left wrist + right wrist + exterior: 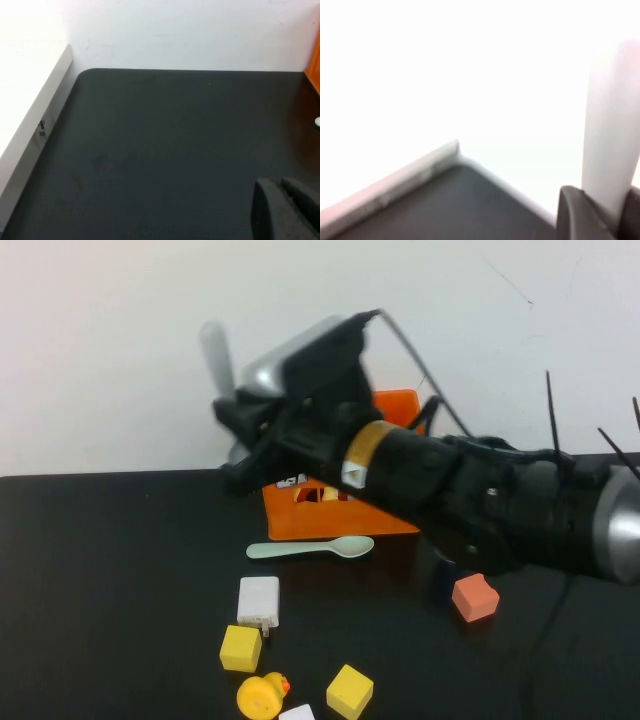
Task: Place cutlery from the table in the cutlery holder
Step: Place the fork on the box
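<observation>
A: Holding the grey fork (217, 355) upright in the right end effector (235, 405), I have the right arm reaching across from the right, raised above the orange cutlery holder (330, 512). The fingers are clamped on the lower part of the handle, and the fork stands up against the white wall.

B: Why so high?

A: My judgement is that the fork needs clearance over the crate's walls so it can go down into a compartment end first. In the right wrist view the pale handle (610, 130) rises from between the dark fingers (575, 215), so the grip looks secure.

B: Which compartment?

A: I cannot tell; the arm covers most of the crate in the high view.

B: And the spoon?

A: The mint-green spoon (310, 548) lies flat on the black worktop (110, 580), just in front of the crate, bowl to the right. It is untouched, so about half the job is left.

B: The left arm?

A: Parked, I think. The left end effector (287, 210) shows only as a dark tip low over bare worktop, and it is shut and empty. The yellow blocks (241, 648), rubber duck (262, 696), white charger (259, 601) and red cube (475, 598) sit nearer me, out of the way.
</observation>
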